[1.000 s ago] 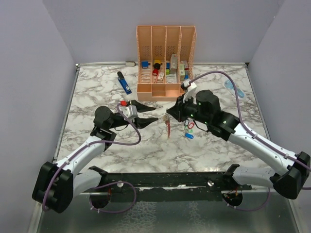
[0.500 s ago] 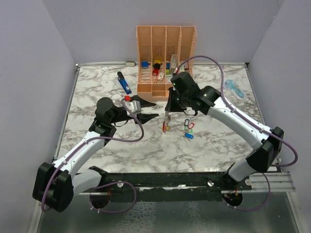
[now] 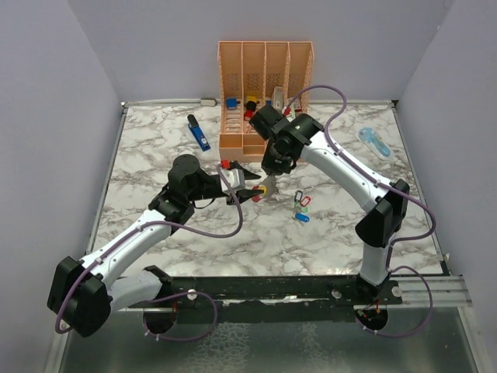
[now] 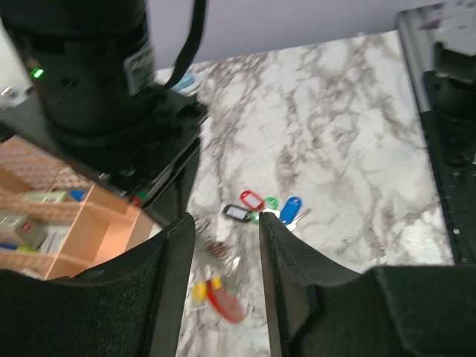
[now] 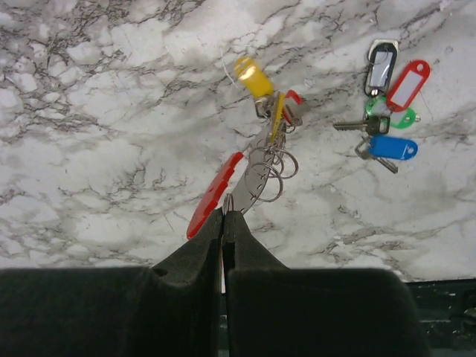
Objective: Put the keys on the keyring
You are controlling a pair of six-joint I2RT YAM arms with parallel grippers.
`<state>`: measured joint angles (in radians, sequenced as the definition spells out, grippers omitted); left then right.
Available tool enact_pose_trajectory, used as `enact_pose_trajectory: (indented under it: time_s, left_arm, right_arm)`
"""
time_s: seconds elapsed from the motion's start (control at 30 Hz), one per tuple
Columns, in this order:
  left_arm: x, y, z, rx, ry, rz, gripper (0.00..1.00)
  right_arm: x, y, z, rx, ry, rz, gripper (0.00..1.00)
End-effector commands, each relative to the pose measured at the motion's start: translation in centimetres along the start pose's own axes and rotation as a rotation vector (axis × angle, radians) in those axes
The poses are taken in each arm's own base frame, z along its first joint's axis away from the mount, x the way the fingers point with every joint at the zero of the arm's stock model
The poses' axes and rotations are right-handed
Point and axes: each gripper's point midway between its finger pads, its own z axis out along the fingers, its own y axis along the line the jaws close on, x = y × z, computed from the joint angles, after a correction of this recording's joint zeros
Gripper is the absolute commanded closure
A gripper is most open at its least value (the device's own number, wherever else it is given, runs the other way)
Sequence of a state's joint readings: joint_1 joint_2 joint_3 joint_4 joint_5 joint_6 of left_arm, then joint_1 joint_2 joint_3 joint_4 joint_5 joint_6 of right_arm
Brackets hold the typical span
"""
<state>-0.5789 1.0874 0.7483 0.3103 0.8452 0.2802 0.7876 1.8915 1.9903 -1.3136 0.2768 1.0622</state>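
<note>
The keyring [image 5: 212,197], a red and grey-white loop, hangs pinched in my shut right gripper [image 5: 224,214] above the marble. Small wire rings, a yellow tag [image 5: 253,78] and a red piece dangle from it. Several loose keys [image 5: 390,111] with black, red, green and blue tags lie together on the table to the right. From above, the keyring [image 3: 268,186] hangs under the right gripper [image 3: 272,172], with my left gripper [image 3: 250,189] just left of it. The left gripper [image 4: 227,223] is open. The blurred keyring [image 4: 223,305] shows in the gap between its fingers, and the loose keys [image 4: 268,208] lie beyond.
A peach desk organizer [image 3: 265,97] with small items stands at the back, right behind the right wrist. A blue pen-like tool [image 3: 199,134] lies to its left. A pale blue oblong gadget [image 3: 374,143] lies at the far right. Grey walls enclose the table.
My right gripper has turned and dropped a little with the keyring, still near the loose keys. My left gripper has moved right to meet it, jaws still apart.
</note>
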Motion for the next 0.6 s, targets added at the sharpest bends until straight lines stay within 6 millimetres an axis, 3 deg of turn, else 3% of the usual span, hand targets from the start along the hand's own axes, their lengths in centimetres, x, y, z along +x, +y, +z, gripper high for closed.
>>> enact_pose_trajectory:
  time_s: [0.0, 0.2, 0.4, 0.57]
  left_arm:
    - [1.5, 2.9, -0.9, -0.198, 0.074, -0.039, 0.61]
    - [0.8, 1.6, -1.4, -0.212, 0.001, -0.13, 0.65]
    - [-0.4, -0.9, -0.4, -0.09, -0.059, -0.238, 0.67]
    - [0.9, -3.6, 0.8, -0.001, -0.019, -0.272, 0.67]
  right_arm:
    - [-0.5, -0.6, -1.5, 0.016, 0.009, 0.156, 0.99]
    - [-0.6, 0.3, -2.4, -0.095, 0.075, 0.312, 0.99]
    - [-0.9, 0.7, -2.6, -0.118, 0.111, 0.398, 0.99]
    - [-1.5, 2.1, -3.4, -0.16, 0.126, 0.439, 0.99]
